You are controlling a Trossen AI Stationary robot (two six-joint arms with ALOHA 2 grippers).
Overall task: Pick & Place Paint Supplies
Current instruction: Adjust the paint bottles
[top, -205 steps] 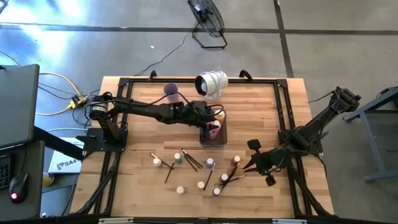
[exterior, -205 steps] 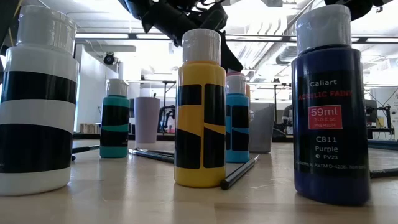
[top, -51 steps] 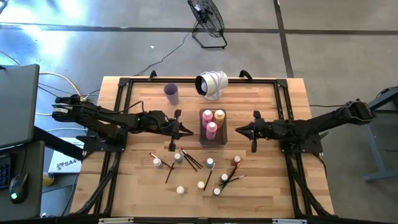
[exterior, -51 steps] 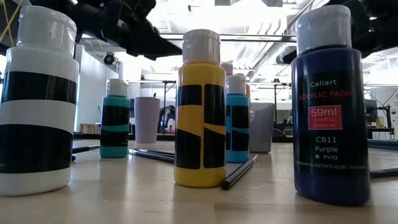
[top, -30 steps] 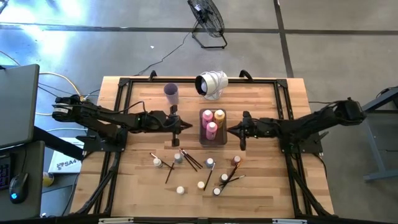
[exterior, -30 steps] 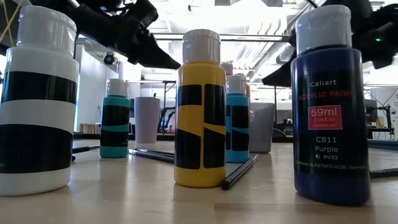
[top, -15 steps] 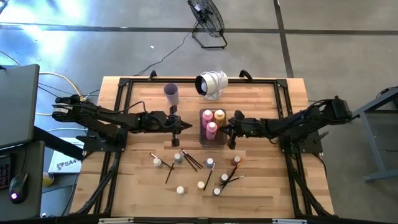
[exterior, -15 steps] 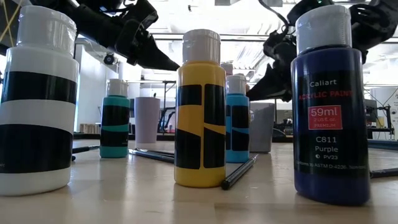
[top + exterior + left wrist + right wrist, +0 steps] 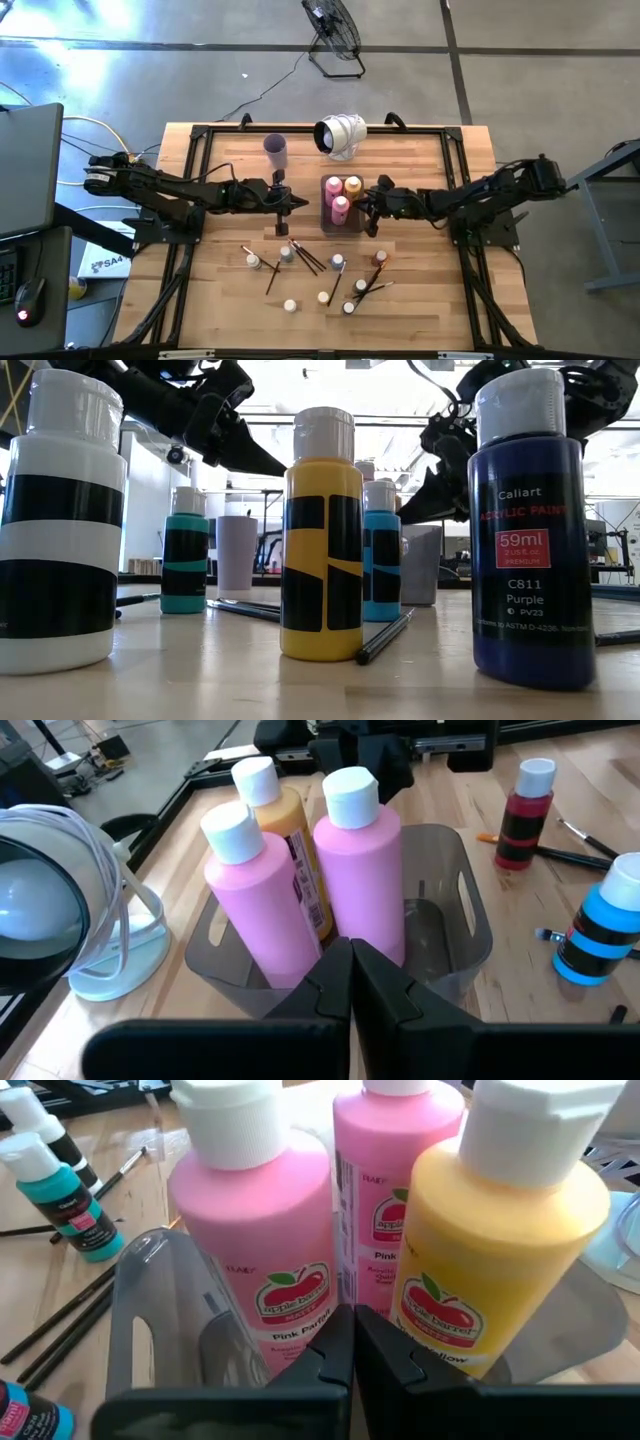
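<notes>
Grey clear tray (image 9: 357,222) at the middle of the table (image 9: 430,300): holds two pink bottles (image 9: 340,207) and one orange-yellow bottle (image 9: 352,186), all upright, white caps on.

Small bottles (image 9: 338,262), white-capped: several stand loose on the near half of the table, none in the tray. Low view shows a yellow one (image 9: 321,540), a purple one (image 9: 526,540), teal and blue ones, all upright.

Paintbrushes (image 9: 305,256): thin, dark and wooden handled, lying flat among the small bottles, apart from the lilac cup (image 9: 275,150) at the far side.

Left gripper (image 9: 296,203): hovers just beside the tray on its left, fingers pressed together, holding nothing.

Right gripper (image 9: 364,201): at the tray's right edge, fingers likewise closed and empty; its wrist view looks straight at the pink and orange-yellow labels.

Step in hand, as a judgement: big bottles are stowed; both arms sit between picks, with small bottles and brushes left to gather.

Next move calls for: one arm to swing out to the loose items, spread its fingers, and come down over a cap or a brush handle. Brushes lie flat and crossed, so a clean pinch looks harder.
</notes>
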